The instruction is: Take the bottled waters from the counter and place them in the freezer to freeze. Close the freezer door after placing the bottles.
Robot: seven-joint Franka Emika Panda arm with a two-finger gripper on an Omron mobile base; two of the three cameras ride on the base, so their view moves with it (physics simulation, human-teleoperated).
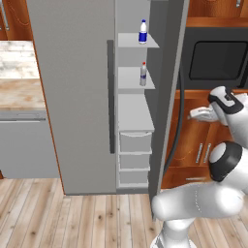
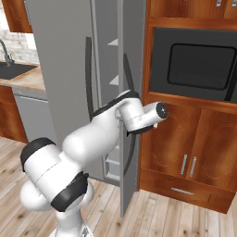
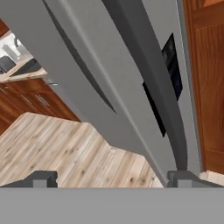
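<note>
The freezer (image 1: 77,97) is a tall grey unit whose right-hand door (image 1: 167,97) is swung out toward me, nearly edge-on. Its left panel is shut. Inside the open compartment, the bottled water with the blue label (image 1: 143,32) stands on an upper shelf. The greyish one with a red cap (image 1: 143,74) stands on the shelf below. My gripper (image 1: 194,115) is open and holds nothing. It sits to the right of the open door (image 2: 131,139), at its outer face, close to the curved dark handle (image 1: 180,121). In the hand view the gripper (image 3: 113,179) points along that door (image 3: 131,87). The counter (image 1: 19,92) lies to the left.
A black microwave (image 2: 201,65) is built into the wooden cabinets (image 2: 194,148) right of the open door, close behind my hand. Grey drawers (image 1: 135,143) fill the compartment's lower part. A grey appliance front (image 1: 24,145) sits under the counter (image 2: 28,79), beside the sink (image 2: 14,69). Wooden floor (image 1: 72,218) lies in front.
</note>
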